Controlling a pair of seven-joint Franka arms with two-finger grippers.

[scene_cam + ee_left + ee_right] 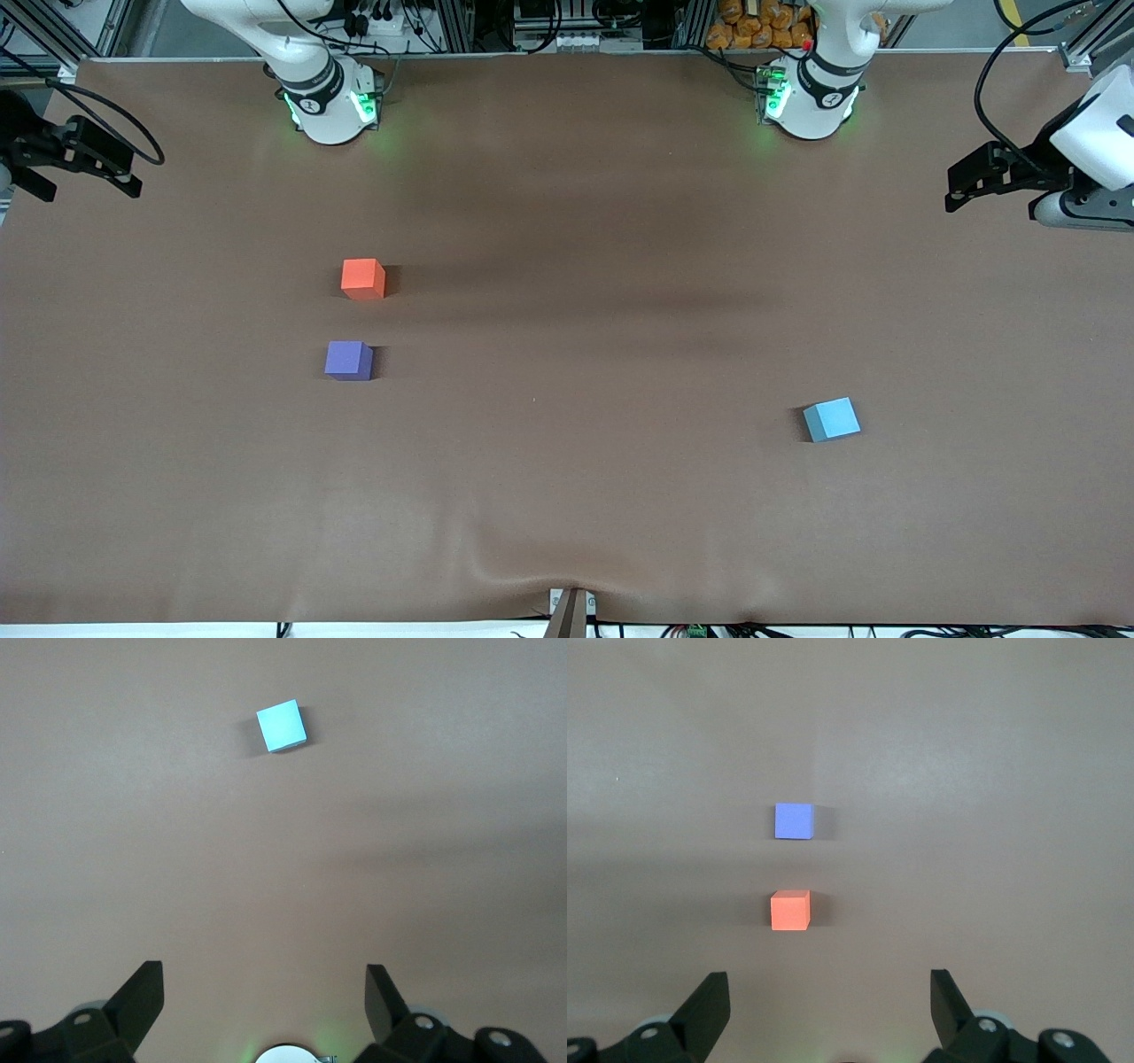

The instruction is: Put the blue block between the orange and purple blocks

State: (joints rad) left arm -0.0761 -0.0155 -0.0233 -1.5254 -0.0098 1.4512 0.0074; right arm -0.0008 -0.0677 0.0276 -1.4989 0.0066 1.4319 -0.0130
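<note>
Grippers, left gripper (264,1001) and right gripper (829,1003), seemingly hover raised, fingers spread, blue block (831,419) untouched.

The desk (567,496) is plain brown. The orange block (363,278) is bright orange-red, the purple block (348,360) violet, the blue block (831,419) pale sky blue. All unpatterned.

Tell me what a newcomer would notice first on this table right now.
Three blocks on the brown table: the orange block and purple block sit close together toward the right arm's end, purple nearer the front camera. The blue block lies alone toward the left arm's end. Both the left gripper and right gripper are open, raised above the table and holding nothing.
</note>
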